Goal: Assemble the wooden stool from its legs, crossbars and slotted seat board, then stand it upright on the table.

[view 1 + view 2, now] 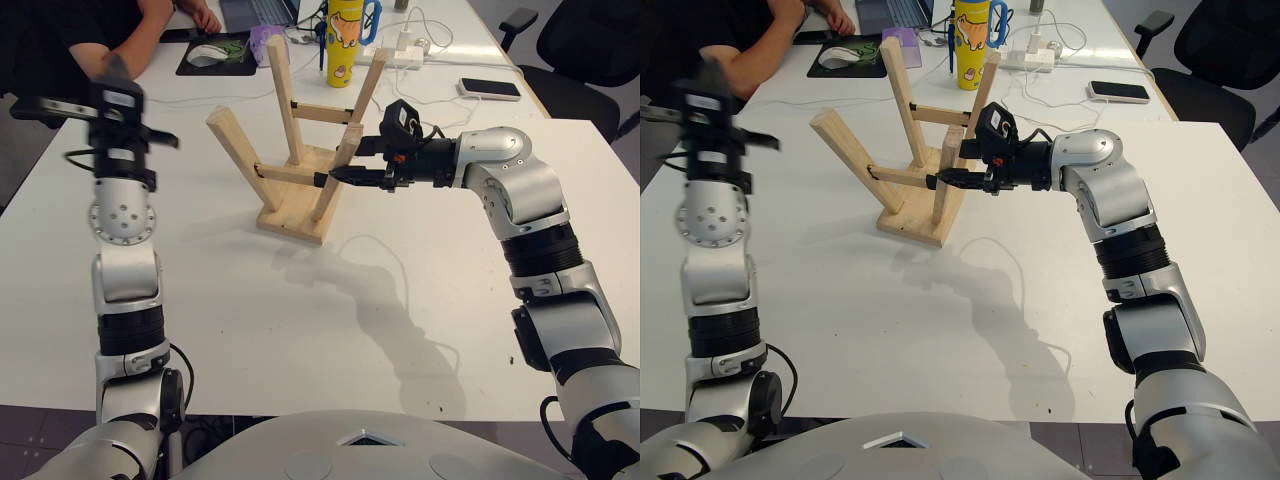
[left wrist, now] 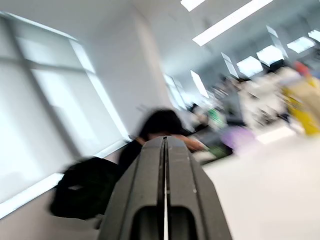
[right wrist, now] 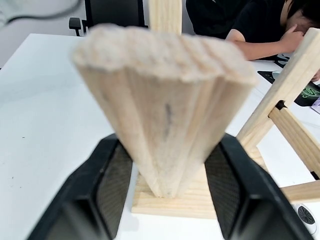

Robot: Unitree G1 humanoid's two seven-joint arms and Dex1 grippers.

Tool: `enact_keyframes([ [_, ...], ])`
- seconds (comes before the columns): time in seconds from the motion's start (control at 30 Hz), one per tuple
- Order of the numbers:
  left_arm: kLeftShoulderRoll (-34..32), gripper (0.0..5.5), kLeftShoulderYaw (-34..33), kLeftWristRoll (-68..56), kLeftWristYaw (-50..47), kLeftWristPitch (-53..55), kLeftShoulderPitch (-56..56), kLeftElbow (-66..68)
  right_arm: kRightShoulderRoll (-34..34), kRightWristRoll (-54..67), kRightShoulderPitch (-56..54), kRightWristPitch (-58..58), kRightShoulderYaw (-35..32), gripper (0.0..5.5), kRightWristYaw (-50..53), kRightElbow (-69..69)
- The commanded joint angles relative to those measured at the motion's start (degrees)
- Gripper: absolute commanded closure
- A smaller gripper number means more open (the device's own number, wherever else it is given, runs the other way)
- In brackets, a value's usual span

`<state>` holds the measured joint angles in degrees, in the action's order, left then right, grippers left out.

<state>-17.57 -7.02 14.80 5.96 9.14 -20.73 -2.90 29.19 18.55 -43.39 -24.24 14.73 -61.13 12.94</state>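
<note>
The wooden stool [image 1: 295,215] stands upside down on the white table, its seat board flat on the table and its legs pointing up. Crossbars [image 1: 322,113] join the legs. My right gripper [image 1: 335,178] reaches in from the right and is shut on the near right leg [image 3: 165,100], one finger [image 3: 107,185] on each side of the wood. My left gripper [image 2: 164,142] is held high at the left, well clear of the stool, shut on nothing, and points out toward the room. From the head the left gripper [image 1: 112,105] stands above the table's left edge.
Behind the stool stand a yellow cup [image 1: 350,35], a power strip with cables [image 1: 405,50] and a phone [image 1: 490,88]. A mouse on a dark mat [image 1: 208,55] lies at the back left beside a person's arm. The table's near half is bare.
</note>
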Motion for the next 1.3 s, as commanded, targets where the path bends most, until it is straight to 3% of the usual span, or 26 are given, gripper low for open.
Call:
enact_keyframes([
  [0.03,0.5,5.5,4.3,-1.6,3.7,0.5,-3.1,5.1,0.3,-4.3,3.8,-2.1,3.4,3.43,0.0,3.5],
  [0.3,1.5,5.5,8.0,-2.7,6.1,1.8,-1.1,1.1,1.1,-5.3,0.1,0.1,4.4,3.43,-3.8,7.2],
  [0.43,2.3,5.5,9.1,-2.7,6.1,2.9,0.9,-0.5,0.4,-2.3,-0.1,2.1,-0.4,3.43,-2.8,9.4],
  [0.8,3.4,5.5,10.0,-2.8,5.2,5.5,4.6,-4.2,0.3,3.0,2.2,0.8,-9.7,1.69,-2.2,4.0],
  [0.93,3.9,5.5,11.0,-2.8,5.5,5.6,4.3,-3.1,3.8,-0.6,8.5,0.2,-8.9,1.15,-1.0,2.5],
  [1.13,5.7,5.5,14.4,-2.7,6.5,6.4,3.1,-3.2,0.7,-3.3,18.4,0.8,-9.5,0.24,7.0,2.6],
  [1.3,6.6,5.5,15.9,-0.9,5.0,8.6,3.1,-4.3,-2.3,-1.4,19.0,-1.4,-12.9,0.13,12.7,1.6],
])
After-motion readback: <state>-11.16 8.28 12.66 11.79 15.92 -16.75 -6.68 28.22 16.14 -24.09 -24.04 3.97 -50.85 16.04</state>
